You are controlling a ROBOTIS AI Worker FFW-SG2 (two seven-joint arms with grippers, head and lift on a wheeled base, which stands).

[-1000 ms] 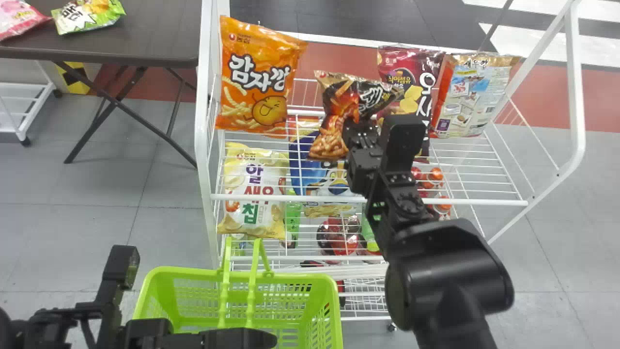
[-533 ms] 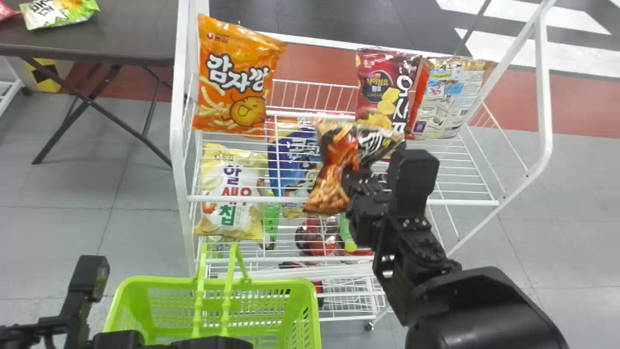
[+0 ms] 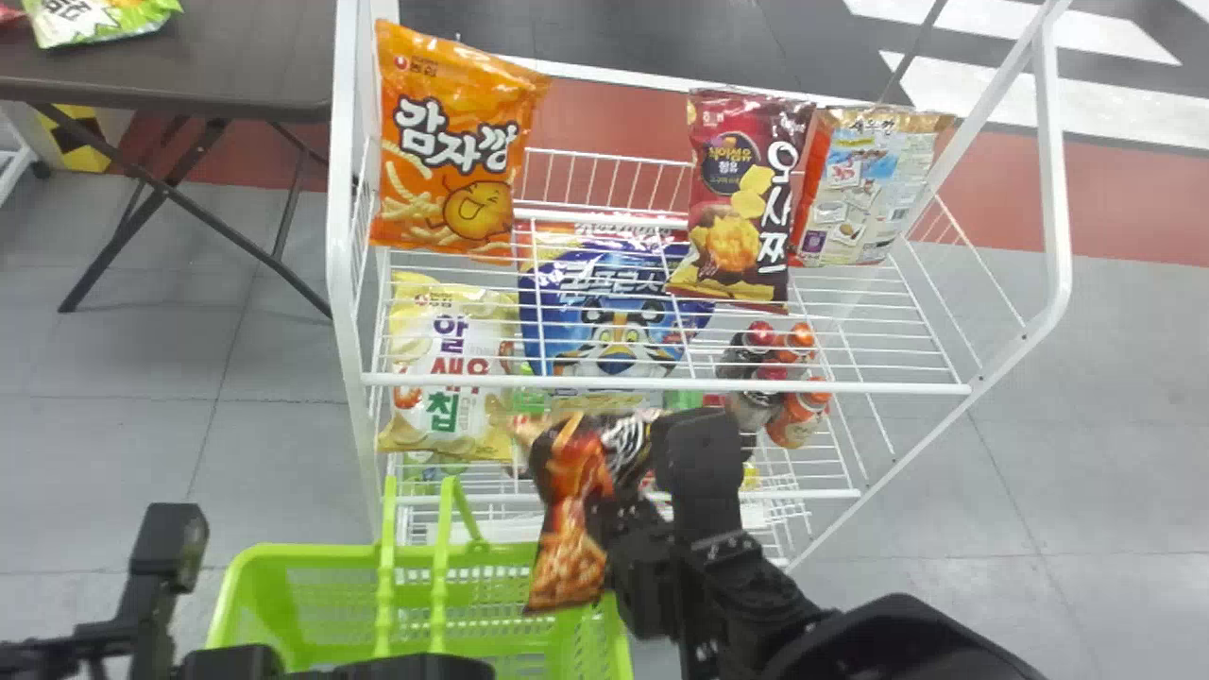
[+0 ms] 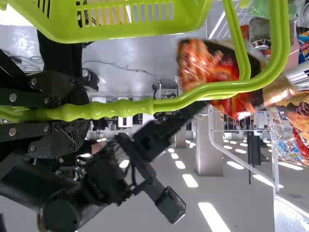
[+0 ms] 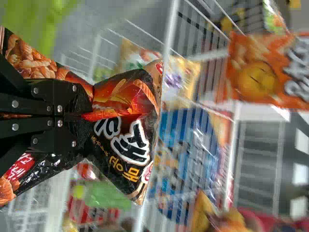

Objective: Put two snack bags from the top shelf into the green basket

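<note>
Head view: handles [image 3: 439, 567] cross the basket [image 3: 312, 551], table [image 3: 255, 57] beside rack [image 3: 348, 236].

White wire rack [image 3: 907, 388] has an orange bag [image 3: 453, 142], maroon bag [image 3: 741, 198] and pale bag [image 3: 864, 189] up top, yellow bag [image 3: 446, 364], blue bag [image 3: 614, 316], bottles [image 3: 796, 416] below.

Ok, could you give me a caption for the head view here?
Black-and-orange snack bag pinched in the right pincer, near the green basket, white rack behind.
</note>
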